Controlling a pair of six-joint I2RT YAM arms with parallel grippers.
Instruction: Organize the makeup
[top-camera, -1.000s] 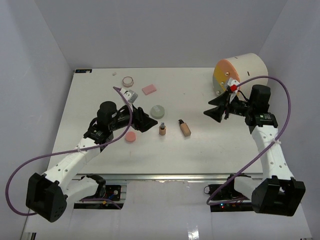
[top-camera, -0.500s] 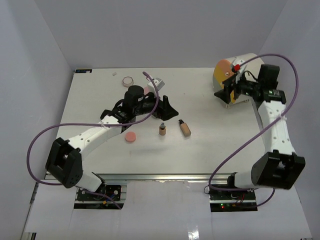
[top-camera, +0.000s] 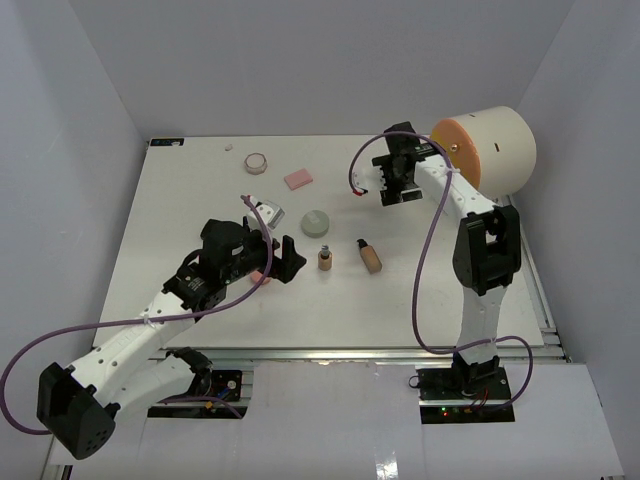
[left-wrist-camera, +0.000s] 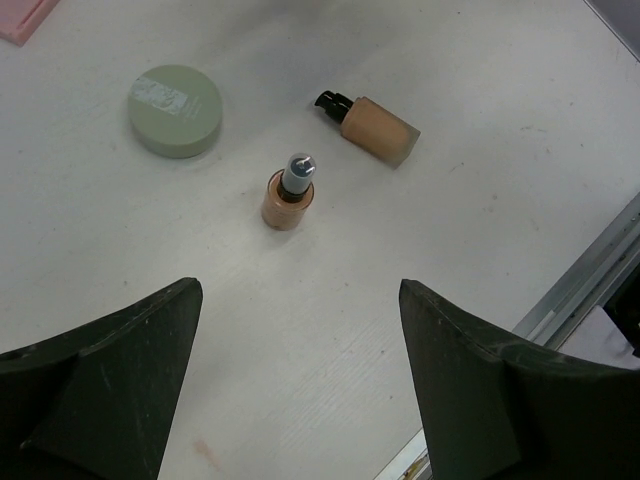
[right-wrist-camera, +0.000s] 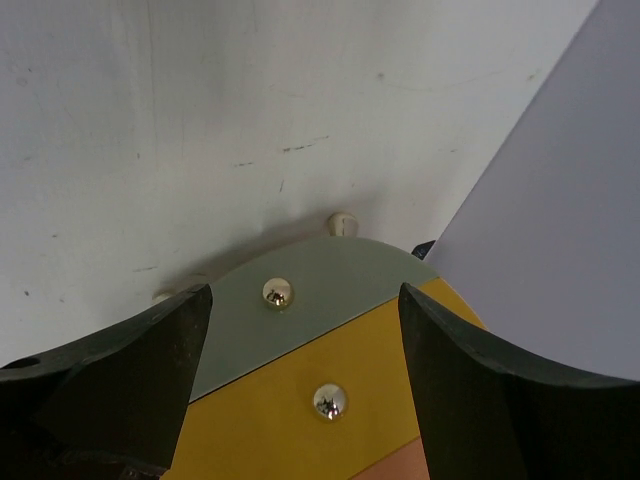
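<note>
Meanwhile right claw (right-wrist-camera: 305, 295) swung before the case (top-camera: 495, 145) — left claw (left-wrist-camera: 300, 290) retreated.

This is a robotics lab test cell. A white counter (top-camera: 180, 220) is boxed in by plain pale walls (top-camera: 300, 60). The left arm (top-camera: 130, 340) and right arm (top-camera: 478, 300) are bolted to an aluminium rail (top-camera: 330, 357), and purple cables (top-camera: 415, 300) loop down to exposed circuit boards (top-camera: 455, 405).

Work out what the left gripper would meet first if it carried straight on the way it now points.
Most likely the small brown bottle, upright and centred ahead of the open left gripper; the green compact and beige tube lie off to either side.
</note>
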